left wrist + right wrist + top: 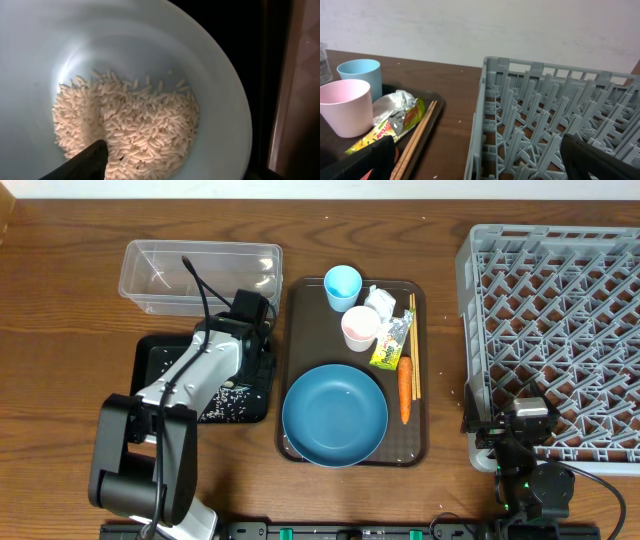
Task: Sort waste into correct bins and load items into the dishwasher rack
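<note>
Dipping one finger (pixel 85 162) into the white bowl (pixel 150 45) of white rice (pixel 130 125) above the black tray (pixel 160 355), left gripper (pixel 255 320), hold impossible to tell; right gripper (pixel 512 425) gapes wide at the dishwasher rack (pixel 560 280) corner

Silver-and-black left arm (pixel 190 375), black cables (pixel 203 298); the right pincer (pixel 480 157) looks dark, probably black.
</note>
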`<state>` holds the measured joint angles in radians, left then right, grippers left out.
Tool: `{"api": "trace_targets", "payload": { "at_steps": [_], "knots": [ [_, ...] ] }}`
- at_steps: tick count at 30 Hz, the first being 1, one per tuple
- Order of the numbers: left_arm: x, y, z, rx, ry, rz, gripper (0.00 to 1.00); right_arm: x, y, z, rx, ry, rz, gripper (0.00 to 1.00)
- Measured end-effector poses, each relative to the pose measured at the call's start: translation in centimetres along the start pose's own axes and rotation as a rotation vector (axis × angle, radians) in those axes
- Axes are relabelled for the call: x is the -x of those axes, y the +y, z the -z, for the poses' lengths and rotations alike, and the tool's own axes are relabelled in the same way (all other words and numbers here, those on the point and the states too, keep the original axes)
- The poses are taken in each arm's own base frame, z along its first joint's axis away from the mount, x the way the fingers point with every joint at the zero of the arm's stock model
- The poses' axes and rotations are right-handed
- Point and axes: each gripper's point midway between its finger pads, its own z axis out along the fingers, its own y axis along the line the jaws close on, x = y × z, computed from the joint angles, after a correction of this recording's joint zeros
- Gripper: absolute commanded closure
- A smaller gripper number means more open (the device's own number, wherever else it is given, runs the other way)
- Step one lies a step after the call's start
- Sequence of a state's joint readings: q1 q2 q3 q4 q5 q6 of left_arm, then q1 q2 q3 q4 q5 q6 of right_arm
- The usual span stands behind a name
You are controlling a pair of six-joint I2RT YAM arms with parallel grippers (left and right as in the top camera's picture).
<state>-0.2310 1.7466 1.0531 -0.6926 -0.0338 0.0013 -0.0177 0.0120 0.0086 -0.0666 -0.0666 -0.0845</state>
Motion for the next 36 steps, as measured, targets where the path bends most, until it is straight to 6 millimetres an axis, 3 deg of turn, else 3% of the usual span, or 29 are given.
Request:
{"api": "trace_targets", "payload": {
  "at_steps": [5, 23, 28, 31, 36],
  "knots": [
    [0.2, 0.0, 0.0, -0.001, -0.006, -0.001, 0.38, 0.0, 0.0, 0.0, 0.000, 0.000, 0.000, 0.01],
    [0.5, -0.1, -0.8, -0.001, -0.017, -0.002, 0.41, 0.0, 0.0, 0.0, 0.000, 0.000, 0.000, 0.01],
    [0.8, -0.1, -0.9, -0.002, -0.029, -0.002, 0.51, 0.0, 0.0, 0.0, 0.000, 0.000, 0.000, 0.01],
    [0.7, -0.2, -1.1, -0.002, -0.022, -0.003, 0.66, 0.0, 0.0, 0.0, 0.000, 0.000, 0.000, 0.01],
    [0.8, -0.2, -1.1, -0.002, -0.022, -0.009, 0.77, 0.0, 0.0, 0.0, 0.000, 0.000, 0.000, 0.01]
  ]
}}
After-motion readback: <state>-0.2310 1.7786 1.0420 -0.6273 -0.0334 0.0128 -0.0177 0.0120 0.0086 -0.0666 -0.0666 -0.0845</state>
